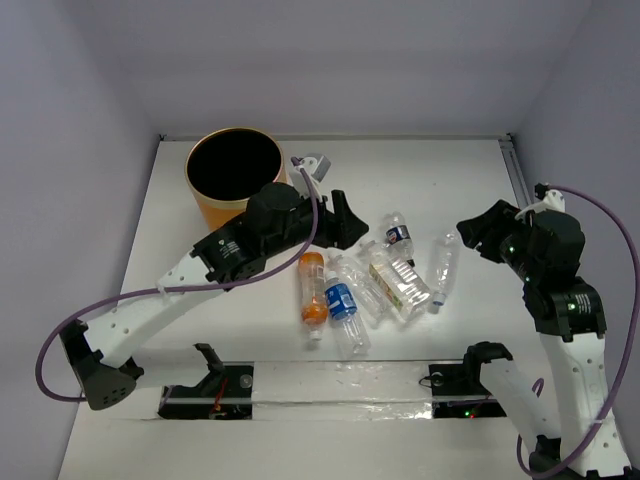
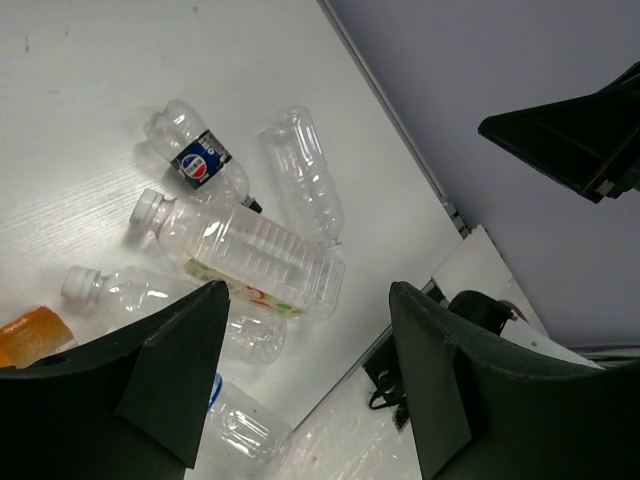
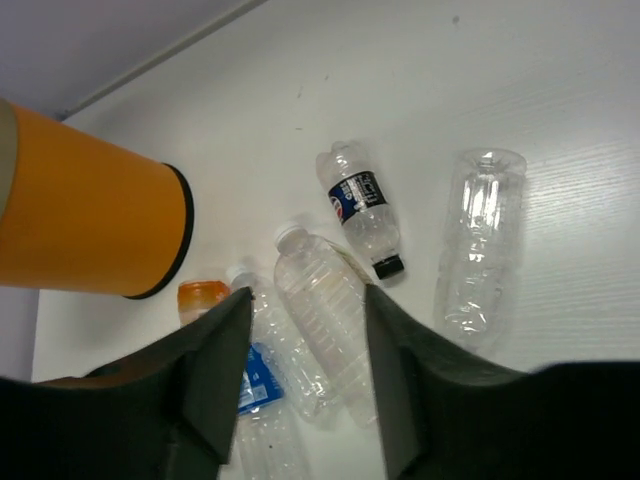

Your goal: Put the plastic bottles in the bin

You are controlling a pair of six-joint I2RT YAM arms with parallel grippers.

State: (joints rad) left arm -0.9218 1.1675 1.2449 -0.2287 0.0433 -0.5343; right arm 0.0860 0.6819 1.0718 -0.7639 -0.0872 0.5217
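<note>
1. Nearest, both arm bases are bolted at the front edge of the white table [image 1: 200, 340], and a purple cable [image 1: 50, 352] loops off the left one.
2. Just beyond, the plastic bottles lie on their sides in a loose cluster at mid-table, none of them in the bin.
3. On the cluster's left is an orange bottle with a white cap [image 1: 313, 290], touching a clear bottle with a blue label [image 1: 343, 303].
4. Beside those, a plain clear bottle with a white cap [image 2: 150, 300] is packed against a ribbed clear bottle with a yellow-green label [image 2: 250, 250].
5. A little farther back lies a small clear bottle with a dark label and black cap [image 3: 358, 205], and an unlabelled clear bottle [image 3: 478, 245] lies apart on the right.
6. Over the far left side of the cluster hangs the left gripper [image 2: 308, 290], its fingers spread wide with nothing between them.
7. Off to the right, the right gripper [image 3: 307, 295] is raised and pointed towards the bottles, its fingers likewise parted and empty.
8. Farthest back on the left stands the tall orange-yellow cylindrical bin [image 1: 215, 212], upright and well apart from the bottles. Its black inside is too dark for me to tell what it holds.
</note>
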